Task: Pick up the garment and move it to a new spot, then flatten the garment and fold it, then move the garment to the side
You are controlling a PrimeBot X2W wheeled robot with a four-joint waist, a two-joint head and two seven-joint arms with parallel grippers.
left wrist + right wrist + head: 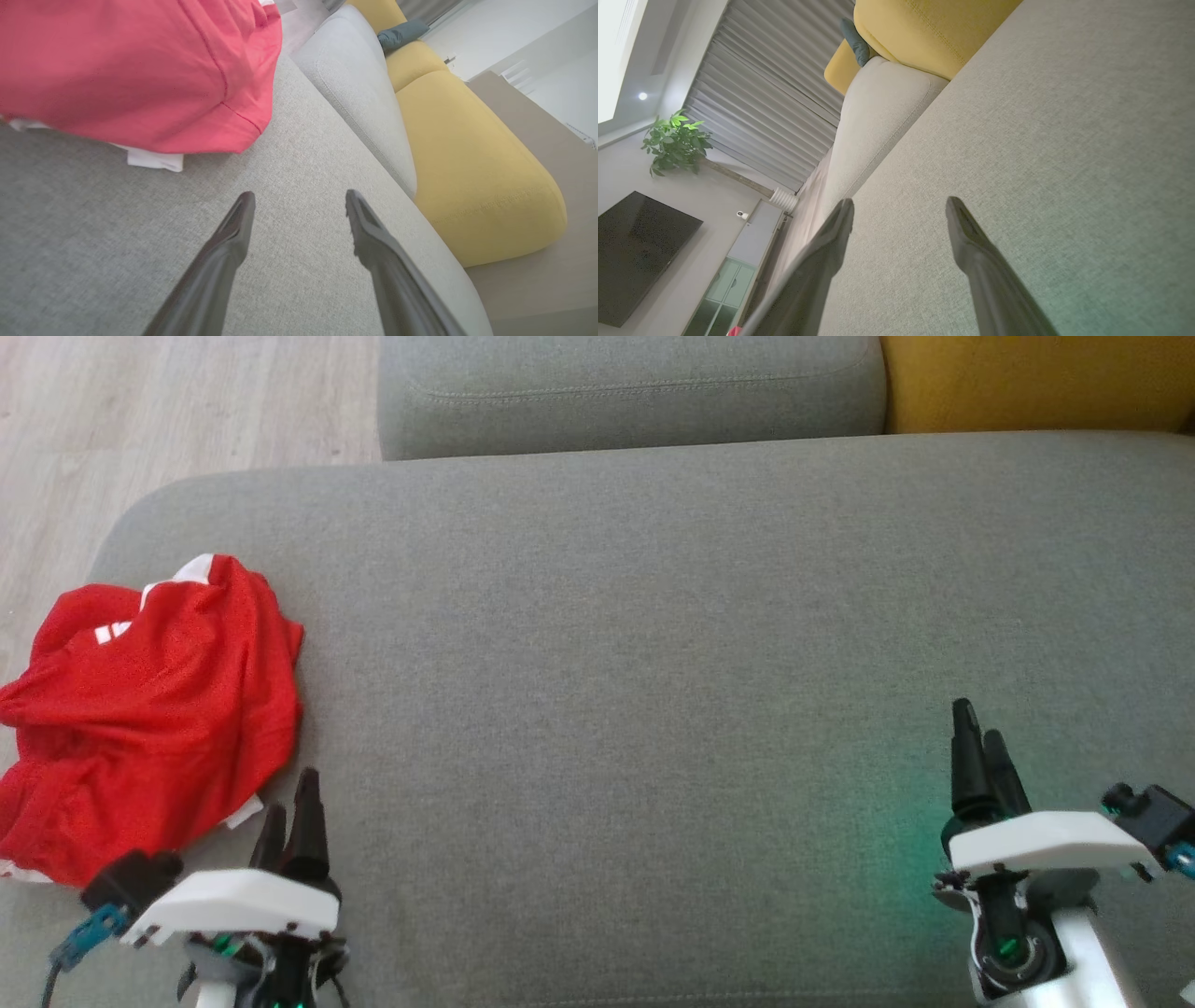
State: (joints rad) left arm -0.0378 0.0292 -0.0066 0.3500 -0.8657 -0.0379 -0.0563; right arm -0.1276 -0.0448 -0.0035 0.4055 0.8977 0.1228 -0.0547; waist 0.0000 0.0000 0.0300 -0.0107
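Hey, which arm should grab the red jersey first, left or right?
Probably left. The left gripper, open, sits just beside the crumpled garment at the grey cushion's left end; the right gripper, also open, is far across it.

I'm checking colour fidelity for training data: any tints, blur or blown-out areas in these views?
Head view: green glow tints the grey cushion beside the right gripper. Left wrist view: the garment, close to the lens, looks soft and washed pinkish. Right wrist view: green cast lower right; bright patch upper left blown out.

The left tool (291,793) and right tool (977,721) each have two long, dark, tapered fingers (967,756); a white wrist cover (1046,840) behind; a blue connector (93,929) alongside.
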